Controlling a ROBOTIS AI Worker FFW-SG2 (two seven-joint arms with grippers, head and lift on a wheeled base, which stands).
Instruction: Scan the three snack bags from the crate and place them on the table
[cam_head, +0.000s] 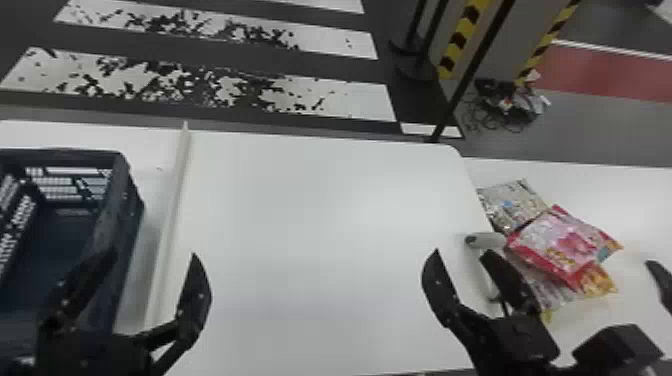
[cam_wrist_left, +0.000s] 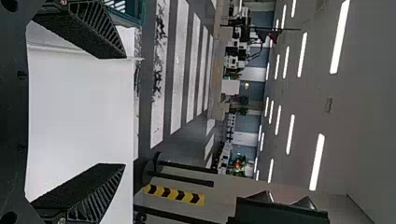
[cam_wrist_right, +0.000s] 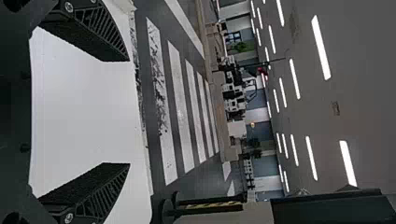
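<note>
Three snack bags lie in an overlapping pile at the right of the head view: a silver bag (cam_head: 515, 204) behind, a pink-red bag (cam_head: 565, 246) over the middle, an orange-yellow one (cam_head: 597, 281) partly covered in front. My left gripper (cam_head: 153, 252) stands open beside the right wall of the dark blue crate (cam_head: 65, 154); the left wrist view shows the gripper (cam_wrist_left: 125, 110) with nothing between its fingers. To the left of the bags is my right gripper (cam_head: 464, 251); the right wrist view shows the gripper (cam_wrist_right: 128, 112) open with nothing held.
A grey scanner-like device (cam_head: 487, 240) sits beside the pink-red bag, close behind my right gripper. The white table (cam_head: 320, 210) spreads between the arms, with a raised strip (cam_head: 172, 220) running between it and the crate. Another black part (cam_head: 662, 282) shows at the right edge.
</note>
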